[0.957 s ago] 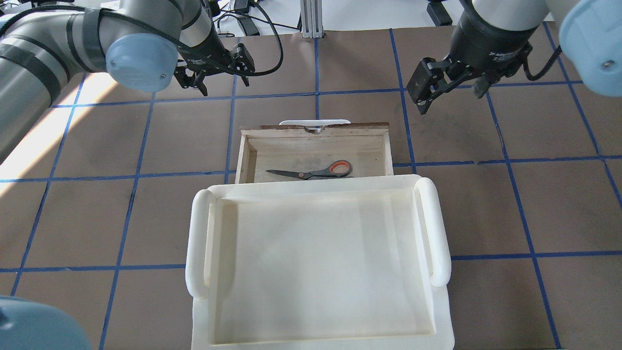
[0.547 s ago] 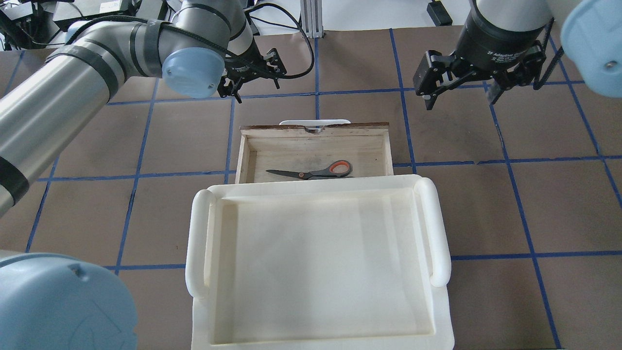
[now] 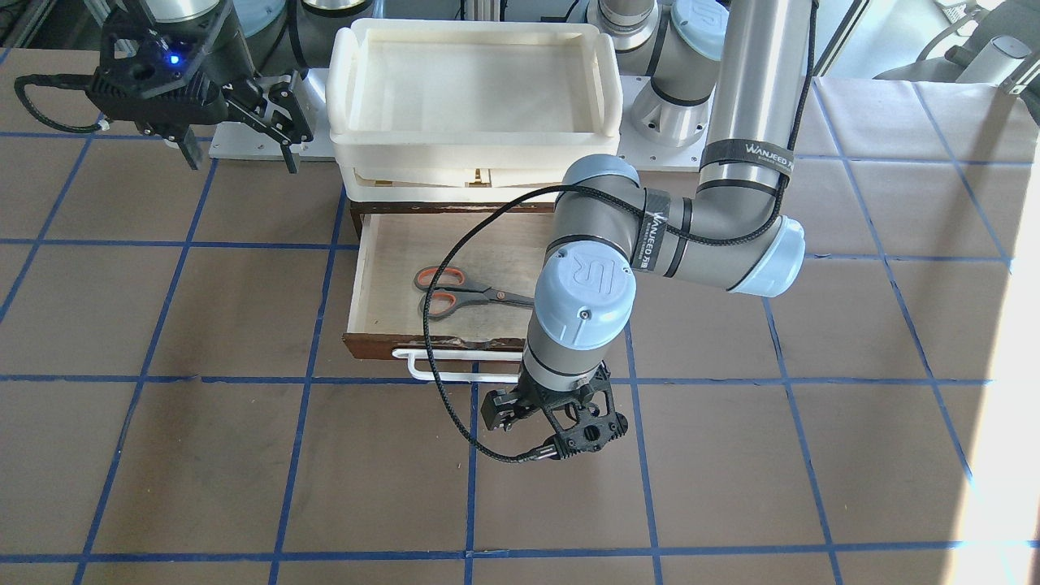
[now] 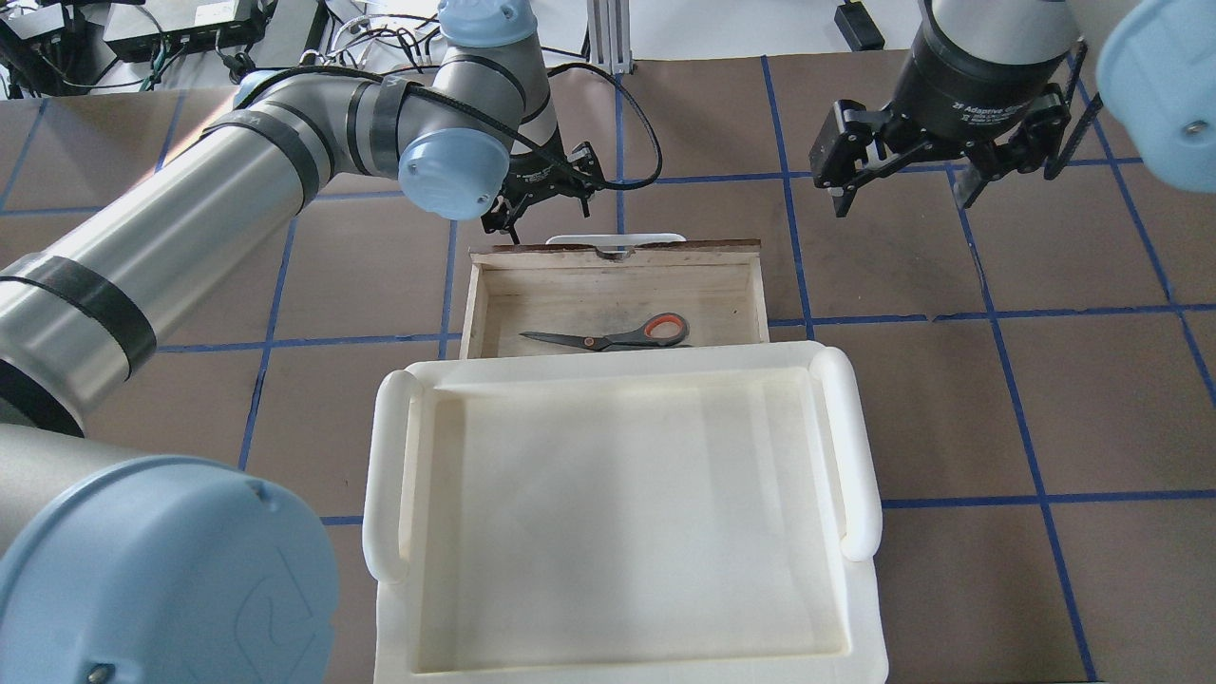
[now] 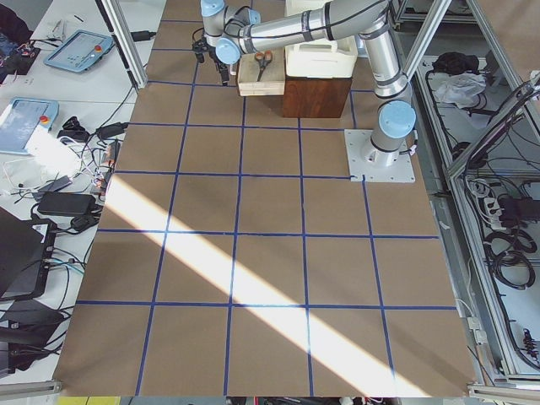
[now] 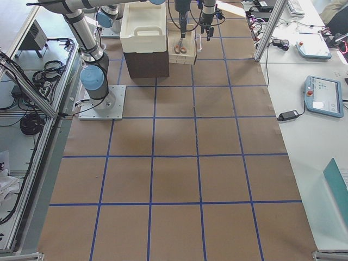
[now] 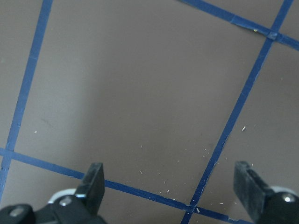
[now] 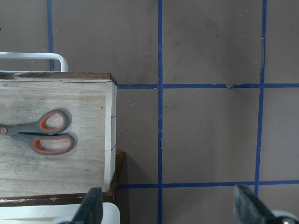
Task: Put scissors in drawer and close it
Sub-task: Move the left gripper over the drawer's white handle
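Just past the drawer's (image 4: 489, 313) front edge, at its 11 o'clock seen from overhead, the left gripper (image 4: 543, 205) hangs over bare table (image 4: 361, 275), fingers spread. The scissors (image 4: 608, 335) lie inside the open drawer, at the gripper's 5 o'clock. The right gripper (image 4: 902, 195) hovers spread at 2 o'clock, well apart.

We find the drawer (image 4: 722, 294) pulled out and open to the top between its front wall and the rim of the cream tray (image 4: 617, 366) above its rear, with the scissors (image 4: 613, 336) lying across its floor. Past the front, the white handle (image 4: 615, 237) juts out. The left gripper (image 3: 551, 416), jaws spread, hangs just beside the handle's left end above the bench (image 4: 950, 399). The right gripper (image 4: 902, 180), jaws spread too, stands well apart off the drawer's right front corner.
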Controlling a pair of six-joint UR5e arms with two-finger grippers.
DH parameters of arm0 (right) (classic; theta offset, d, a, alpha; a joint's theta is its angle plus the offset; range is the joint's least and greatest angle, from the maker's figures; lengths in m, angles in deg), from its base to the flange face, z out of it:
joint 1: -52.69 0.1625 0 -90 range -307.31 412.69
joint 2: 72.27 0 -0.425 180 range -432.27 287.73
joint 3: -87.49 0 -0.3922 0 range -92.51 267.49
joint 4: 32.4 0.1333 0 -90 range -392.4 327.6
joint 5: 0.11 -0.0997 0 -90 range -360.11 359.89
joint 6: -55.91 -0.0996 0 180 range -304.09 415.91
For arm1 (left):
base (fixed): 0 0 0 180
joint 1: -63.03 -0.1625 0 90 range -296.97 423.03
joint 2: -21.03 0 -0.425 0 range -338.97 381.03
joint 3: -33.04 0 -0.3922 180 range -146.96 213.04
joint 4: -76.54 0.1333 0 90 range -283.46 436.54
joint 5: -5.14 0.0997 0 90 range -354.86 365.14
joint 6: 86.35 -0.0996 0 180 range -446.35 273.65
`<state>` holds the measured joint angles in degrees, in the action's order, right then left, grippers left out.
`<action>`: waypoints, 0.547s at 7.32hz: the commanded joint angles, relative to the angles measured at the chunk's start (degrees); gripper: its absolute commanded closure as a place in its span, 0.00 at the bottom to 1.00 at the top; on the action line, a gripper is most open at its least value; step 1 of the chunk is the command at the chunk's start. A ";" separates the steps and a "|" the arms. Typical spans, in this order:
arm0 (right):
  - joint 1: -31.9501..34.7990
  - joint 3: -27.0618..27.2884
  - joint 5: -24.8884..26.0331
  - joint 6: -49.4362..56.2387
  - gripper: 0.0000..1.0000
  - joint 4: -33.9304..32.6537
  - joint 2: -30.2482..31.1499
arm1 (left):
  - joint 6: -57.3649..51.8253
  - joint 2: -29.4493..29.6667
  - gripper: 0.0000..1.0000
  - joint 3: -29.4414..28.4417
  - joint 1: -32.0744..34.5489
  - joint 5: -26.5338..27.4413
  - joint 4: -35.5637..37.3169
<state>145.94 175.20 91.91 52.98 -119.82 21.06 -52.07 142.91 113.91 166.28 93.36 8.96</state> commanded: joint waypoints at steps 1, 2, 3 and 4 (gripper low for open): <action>0.00 0.00 -0.08 0.02 0.00 -0.03 0.02 | -0.18 0.11 0.00 -0.09 0.20 0.02 -4.47; 0.00 0.00 -0.08 0.02 0.00 -0.03 0.02 | -0.27 0.02 0.00 -0.01 0.29 -0.16 -5.09; 0.00 0.00 -0.08 0.02 0.00 -0.03 0.02 | -0.27 0.02 0.00 -0.09 0.29 -0.16 -5.36; 0.00 0.00 -0.08 0.11 0.00 -0.03 0.02 | -0.71 -0.32 0.00 -0.09 0.29 -0.25 -6.41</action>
<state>145.94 175.20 91.83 53.03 -119.85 21.07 -52.42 142.86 113.84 166.54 93.21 3.65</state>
